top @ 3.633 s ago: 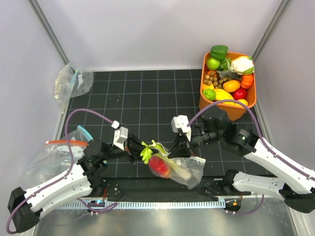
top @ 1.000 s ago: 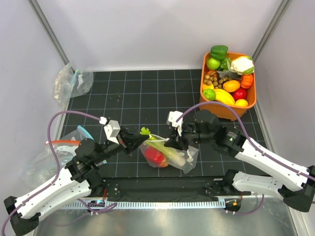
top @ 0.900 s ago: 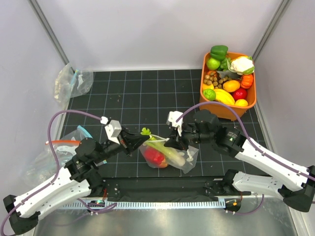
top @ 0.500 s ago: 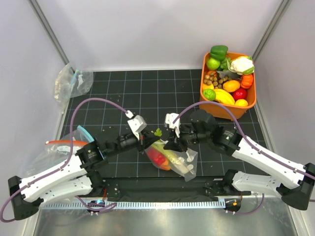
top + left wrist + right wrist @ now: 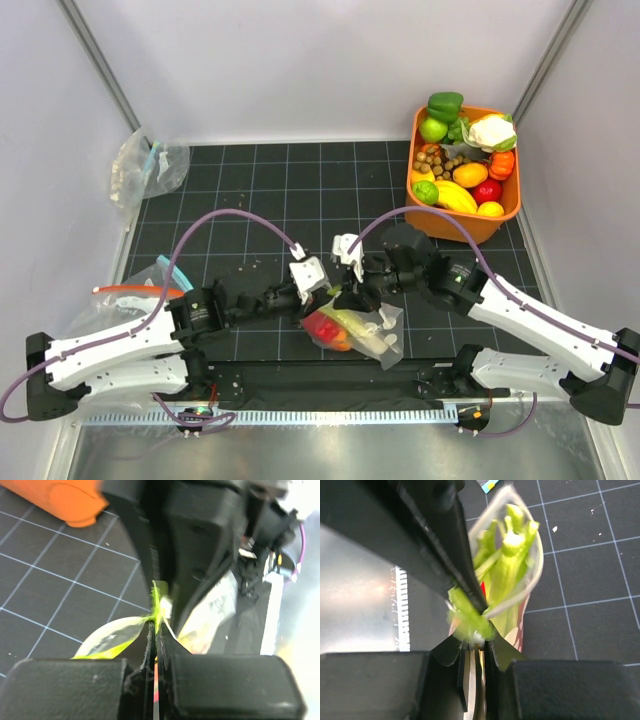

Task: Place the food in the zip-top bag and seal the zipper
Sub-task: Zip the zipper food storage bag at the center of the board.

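Celery (image 5: pixel 507 565) leaves poke out of the bag (image 5: pixel 378 335) mouth. Left pincer (image 5: pixel 322 292) and right pincer (image 5: pixel 350 297) both clamp it near the table (image 5: pixel 250 190) front; tuck leaves inside before pressing shut.

The left claw (image 5: pixel 324 294) has slid along the mouth of the bag (image 5: pixel 378 338) and now sits right against the right claw (image 5: pixel 349 297); a second ago it stood well apart from it. The celery (image 5: pixel 355 323) leaves (earlier poking out beside the left claw's tips) are now squeezed between both claws. The bag, formerly stretched between them, hangs bunched just below.
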Robot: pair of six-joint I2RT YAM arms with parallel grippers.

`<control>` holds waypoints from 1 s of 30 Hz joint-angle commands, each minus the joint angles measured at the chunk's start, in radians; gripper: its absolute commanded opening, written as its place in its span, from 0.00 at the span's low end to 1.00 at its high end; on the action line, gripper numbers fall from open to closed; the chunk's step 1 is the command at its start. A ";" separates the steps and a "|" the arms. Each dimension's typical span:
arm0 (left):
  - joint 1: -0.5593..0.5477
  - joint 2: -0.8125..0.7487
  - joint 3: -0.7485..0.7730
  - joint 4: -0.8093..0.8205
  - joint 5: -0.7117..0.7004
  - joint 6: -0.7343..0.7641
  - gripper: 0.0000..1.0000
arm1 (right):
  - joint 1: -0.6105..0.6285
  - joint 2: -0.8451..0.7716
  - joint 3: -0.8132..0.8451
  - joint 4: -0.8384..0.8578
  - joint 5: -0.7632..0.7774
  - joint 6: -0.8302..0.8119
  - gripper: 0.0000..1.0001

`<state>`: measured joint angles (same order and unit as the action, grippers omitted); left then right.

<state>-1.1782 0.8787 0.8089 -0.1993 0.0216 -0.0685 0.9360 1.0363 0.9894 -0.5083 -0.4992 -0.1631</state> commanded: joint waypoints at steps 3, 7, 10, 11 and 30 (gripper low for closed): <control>-0.063 0.008 0.029 -0.068 0.015 0.064 0.00 | 0.003 -0.058 0.032 0.068 0.008 -0.010 0.01; -0.064 0.006 0.042 -0.106 0.017 0.064 0.00 | 0.003 -0.087 0.014 0.082 0.007 -0.016 0.01; -0.064 0.012 0.052 -0.126 -0.012 0.053 0.00 | 0.003 -0.097 0.006 0.088 -0.013 -0.023 0.01; -0.064 0.026 0.056 -0.132 -0.012 0.052 0.00 | 0.003 -0.097 0.006 0.090 -0.019 -0.023 0.01; -0.064 0.074 0.067 -0.114 -0.084 0.021 0.30 | 0.003 -0.064 0.012 0.096 -0.073 -0.021 0.01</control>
<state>-1.2373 1.0248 0.8948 -0.3565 -0.0376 -0.0326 0.9340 0.9707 0.9680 -0.5156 -0.5316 -0.1864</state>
